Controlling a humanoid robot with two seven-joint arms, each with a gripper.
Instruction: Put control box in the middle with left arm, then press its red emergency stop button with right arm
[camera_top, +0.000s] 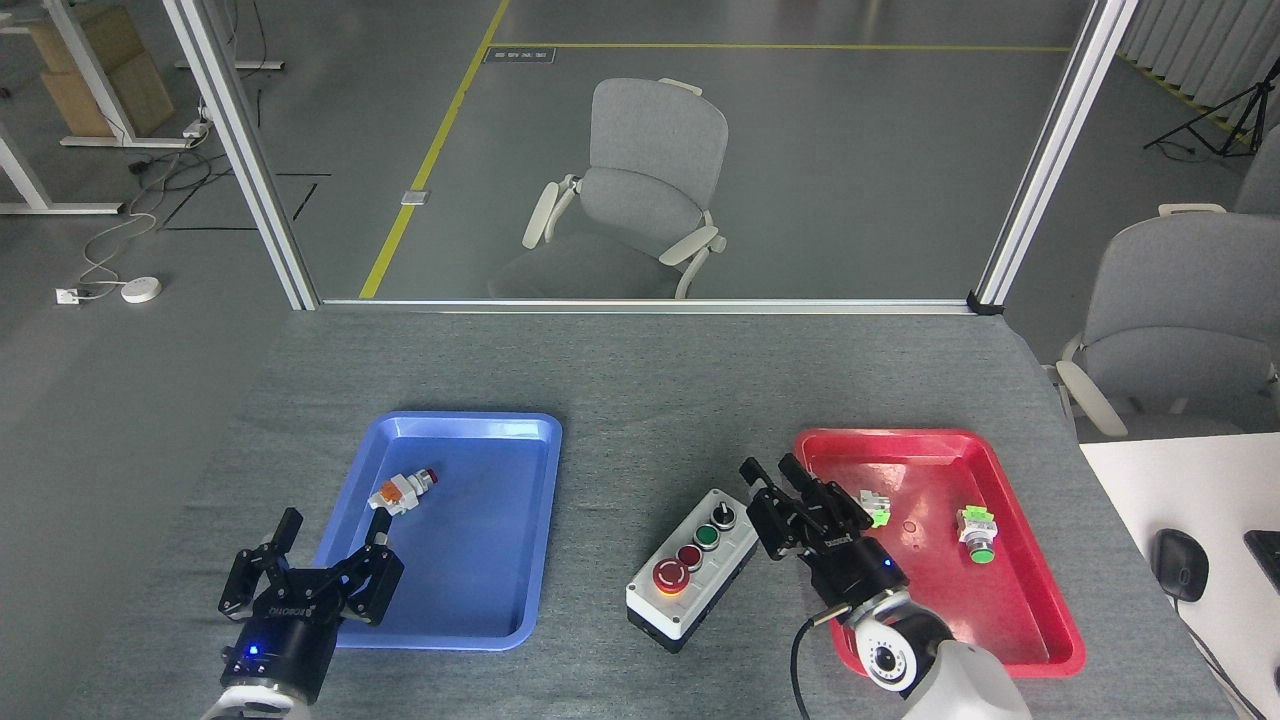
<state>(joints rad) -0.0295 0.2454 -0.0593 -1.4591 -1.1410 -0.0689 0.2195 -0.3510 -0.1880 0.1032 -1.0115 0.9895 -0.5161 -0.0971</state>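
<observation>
Grey worktop (640, 380): control box (692, 570) sits mid-front between blue tray (480, 620) and red tray (1040, 600), placement looks done; left pincer (312, 560) open, empty; right pincer (790, 495) empty, gap unclear, red stop button (670, 576) press unconfirmed.

Single head view, high above the near edge of the grey table (640, 380), facing forward and tilted down. Both arms enter from the bottom edge. Blue tray (520, 430) and red tray (1050, 610) sit close, in the lower half; upper half looks past a glass partition (640, 150) to floor and chairs, farther off
</observation>
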